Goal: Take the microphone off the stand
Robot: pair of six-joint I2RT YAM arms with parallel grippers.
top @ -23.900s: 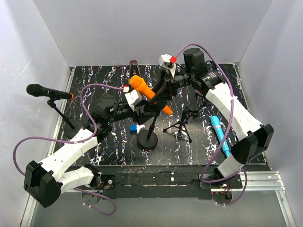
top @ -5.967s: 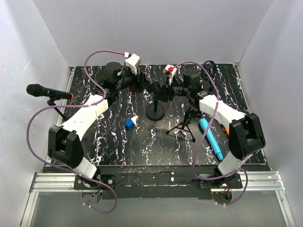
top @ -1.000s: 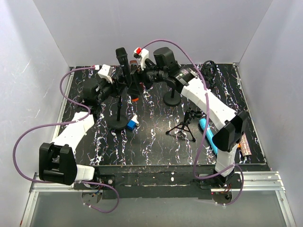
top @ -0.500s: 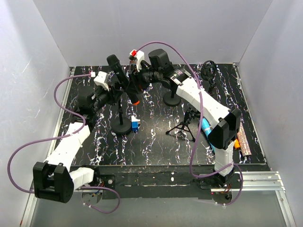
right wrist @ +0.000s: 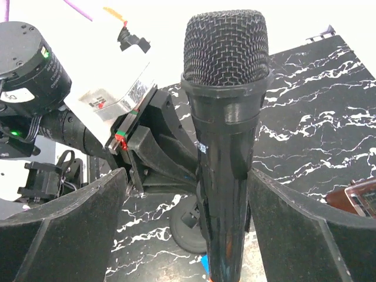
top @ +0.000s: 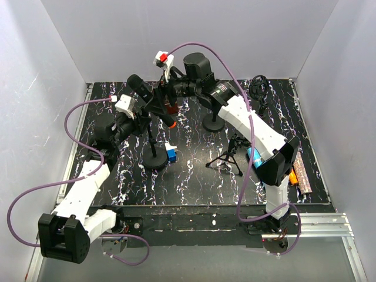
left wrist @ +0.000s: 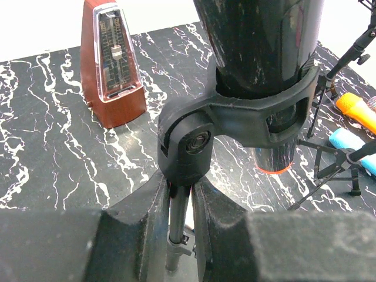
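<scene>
The black microphone (top: 150,101) sits tilted in the clip (left wrist: 235,111) of a round-based stand (top: 156,161), with its mesh head (right wrist: 226,44) up and to the left. My left gripper (top: 147,119) is shut on the stand's thin pole (left wrist: 178,226), just under the clip joint. My right gripper (top: 166,98) is open. Its fingers (right wrist: 64,229) stand on either side of the microphone's body (right wrist: 226,194) without closing on it. An orange ring marks the microphone's tail (left wrist: 273,167).
A brown metronome (left wrist: 111,64) stands behind the stand. A blue-white block (top: 171,153) lies by its base. To the right are a second round stand base (top: 214,124), a small tripod (top: 230,154), a blue microphone (top: 254,155) and an orange one (left wrist: 355,108).
The stand and its microphone have moved right from the table's left side in my left gripper. My right gripper has moved left and opened wider around the microphone.
</scene>
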